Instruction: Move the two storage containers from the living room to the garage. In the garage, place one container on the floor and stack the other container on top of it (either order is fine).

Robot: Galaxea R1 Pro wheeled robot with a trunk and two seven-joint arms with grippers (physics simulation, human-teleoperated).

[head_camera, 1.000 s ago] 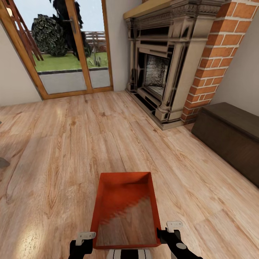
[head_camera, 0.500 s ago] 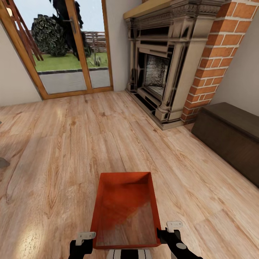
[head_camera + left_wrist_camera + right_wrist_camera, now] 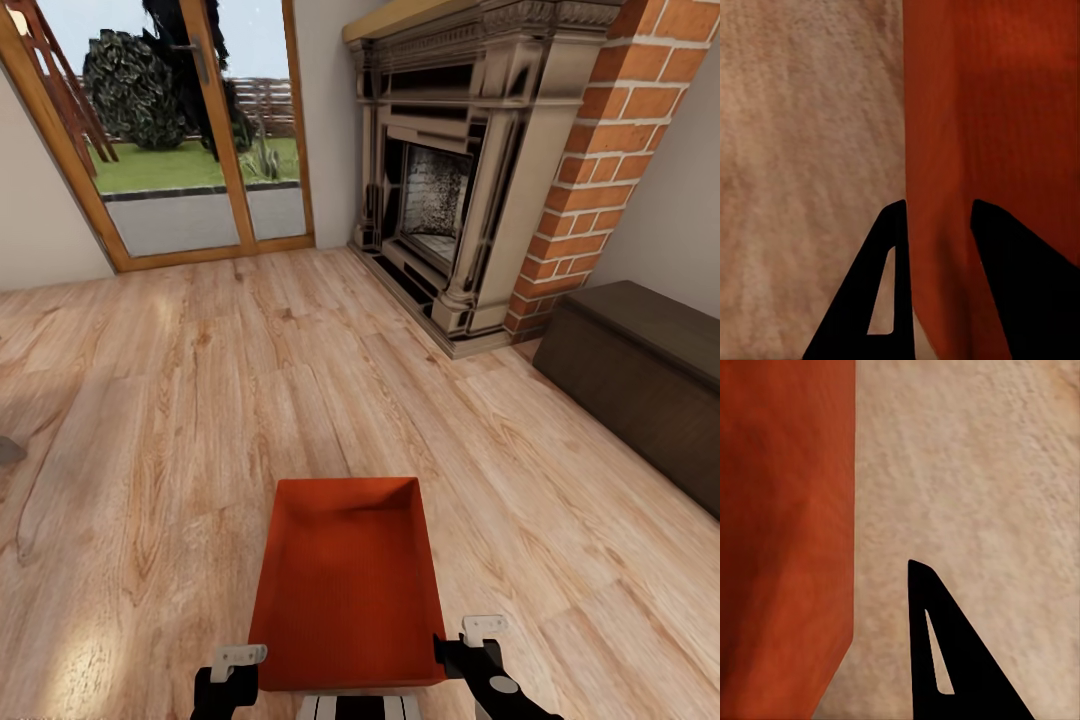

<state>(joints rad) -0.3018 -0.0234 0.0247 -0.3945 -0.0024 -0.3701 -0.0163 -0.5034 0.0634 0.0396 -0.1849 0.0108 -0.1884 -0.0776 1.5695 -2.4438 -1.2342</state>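
my left gripper [image 3: 937, 217] pinches the near-left wall | storage container [image 3: 345, 585] carried low over the wood floor [image 3: 150, 420], thin stiff walls, looks light, may twist | my right gripper [image 3: 470, 640] beside near-right corner, grip unclear

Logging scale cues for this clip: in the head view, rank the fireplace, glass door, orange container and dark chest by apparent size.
1. Fireplace and glass door: too alike to rank.
2. Orange container and dark chest: similar; the container is far nearer the camera.
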